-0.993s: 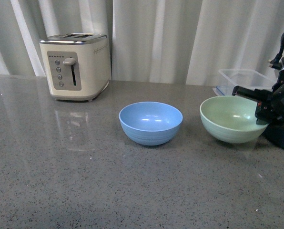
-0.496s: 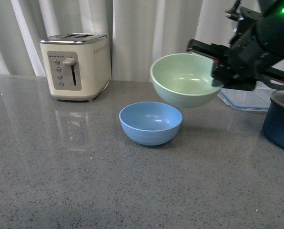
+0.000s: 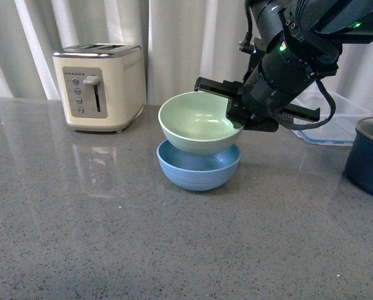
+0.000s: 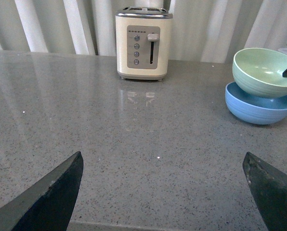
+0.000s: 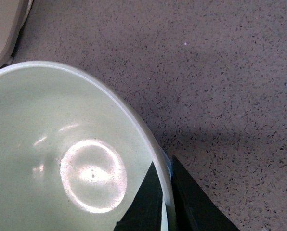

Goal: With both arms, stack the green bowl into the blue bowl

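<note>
The green bowl [image 3: 198,122] is held tilted just above the blue bowl [image 3: 199,167] at the middle of the grey counter. My right gripper [image 3: 236,115] is shut on the green bowl's right rim, one finger inside and one outside, as the right wrist view shows [image 5: 166,192]. The left part of that view is filled by the green bowl [image 5: 61,144]; a sliver of blue shows by the rim. My left gripper [image 4: 165,185] is open and empty, low over the counter, with both bowls, green [image 4: 261,72] over blue [image 4: 259,103], far off.
A cream toaster [image 3: 100,84] stands at the back left, also in the left wrist view [image 4: 142,42]. A dark navy pot [image 3: 368,156] is at the right edge. A clear plastic container [image 3: 333,128] lies behind the right arm. White curtains hang behind the counter.
My right gripper lifted the green bowl from the counter at the right, carried it left to just above the blue bowl. The navy pot came into view.
</note>
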### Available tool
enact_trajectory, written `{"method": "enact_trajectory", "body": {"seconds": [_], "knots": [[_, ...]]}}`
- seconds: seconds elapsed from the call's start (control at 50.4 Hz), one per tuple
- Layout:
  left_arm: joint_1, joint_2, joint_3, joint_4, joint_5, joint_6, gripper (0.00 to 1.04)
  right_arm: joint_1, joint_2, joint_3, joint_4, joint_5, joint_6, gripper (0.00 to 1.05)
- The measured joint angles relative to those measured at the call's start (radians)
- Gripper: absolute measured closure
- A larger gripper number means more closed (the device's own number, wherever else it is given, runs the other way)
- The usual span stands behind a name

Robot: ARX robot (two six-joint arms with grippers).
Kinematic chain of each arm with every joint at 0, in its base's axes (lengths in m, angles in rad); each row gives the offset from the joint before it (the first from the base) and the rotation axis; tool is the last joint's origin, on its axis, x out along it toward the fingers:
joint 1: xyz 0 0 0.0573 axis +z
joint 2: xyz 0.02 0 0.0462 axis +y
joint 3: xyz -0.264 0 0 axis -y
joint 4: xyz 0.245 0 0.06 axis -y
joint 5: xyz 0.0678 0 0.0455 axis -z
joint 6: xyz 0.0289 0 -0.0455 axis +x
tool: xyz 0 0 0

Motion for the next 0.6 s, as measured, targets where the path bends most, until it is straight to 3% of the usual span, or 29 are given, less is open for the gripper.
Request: {"method": "enact_trajectory", "body": {"seconds": [0.318,0.596], "knots": [[0.0,0.0,0.0,0.0,0.0,0.0,0.07,0.019,0.014,0.003,-0.016,0.014,-0.029,1.02],[0.0,0.0,0.0,0.0,0.0,0.0,0.07,0.027,-0.016,-0.04,0.019,0.024,-0.027,0.64]]}}
